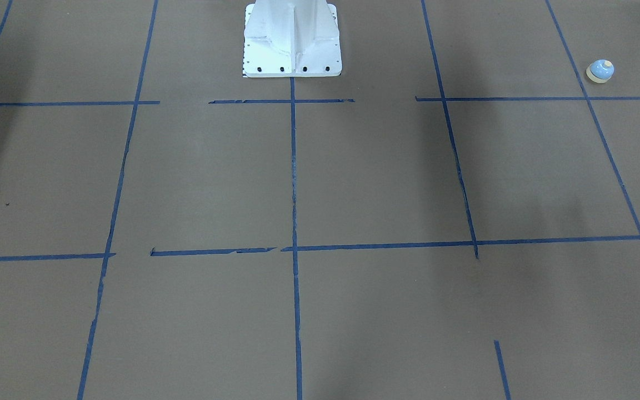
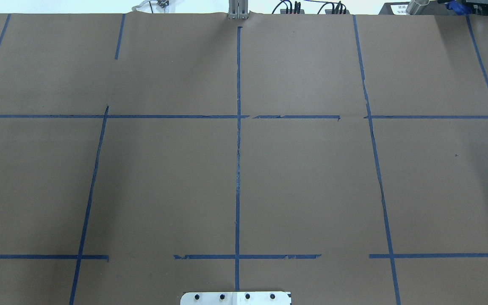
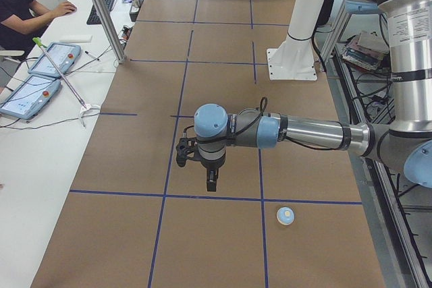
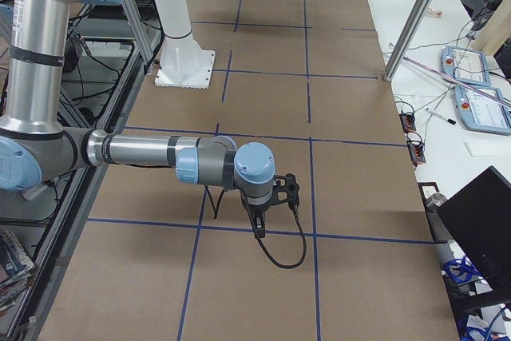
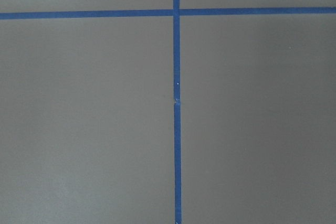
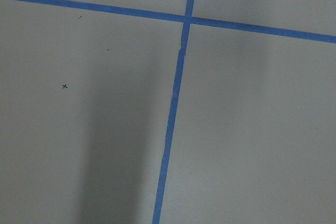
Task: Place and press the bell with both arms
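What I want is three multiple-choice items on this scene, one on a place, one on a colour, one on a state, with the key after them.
1. The bell sits:
A. near the table's end on the robot's right
B. near the table's end on the robot's left
C. at the table's middle

2. Its dome is:
A. red
B. green
C. light blue

3. The bell is:
A. upright and free on the table
B. lying upside down
C. tipped on its side

Key:
1 B, it lies far out on the front-facing view's right, which is the robot's left.
2 C, a blue dome over a cream rim.
3 A, its button faces up and the left hand hangs apart from it.
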Motion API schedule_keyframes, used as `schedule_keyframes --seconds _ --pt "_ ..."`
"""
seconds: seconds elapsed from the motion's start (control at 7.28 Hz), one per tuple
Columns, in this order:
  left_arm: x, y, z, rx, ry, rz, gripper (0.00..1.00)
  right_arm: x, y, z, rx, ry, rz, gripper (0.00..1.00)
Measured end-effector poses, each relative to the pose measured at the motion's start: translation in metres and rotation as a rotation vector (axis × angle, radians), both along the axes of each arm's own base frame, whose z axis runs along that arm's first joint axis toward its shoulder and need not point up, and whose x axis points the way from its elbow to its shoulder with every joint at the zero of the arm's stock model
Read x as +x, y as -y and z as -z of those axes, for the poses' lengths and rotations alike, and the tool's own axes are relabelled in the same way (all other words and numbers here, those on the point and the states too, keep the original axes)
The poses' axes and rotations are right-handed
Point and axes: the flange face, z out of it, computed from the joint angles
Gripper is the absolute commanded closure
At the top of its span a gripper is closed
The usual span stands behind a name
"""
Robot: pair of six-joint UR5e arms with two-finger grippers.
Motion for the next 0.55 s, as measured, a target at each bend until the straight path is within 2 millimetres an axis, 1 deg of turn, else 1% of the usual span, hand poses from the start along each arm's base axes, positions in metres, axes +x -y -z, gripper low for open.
schedule_keyframes --seconds 0.27,0.55 --pt "0.0050 0.0018 0.0057 0.009 -0.004 -0.009 0.00 -0.0014 -0.0016 -0.0001 -0.003 0.001 0.002 0.00" --pt "0.0065 -0.0025 0.0044 0.003 -0.010 -0.013 0.00 -0.0091 0.0005 0.0064 -0.028 0.011 -0.018 0.00"
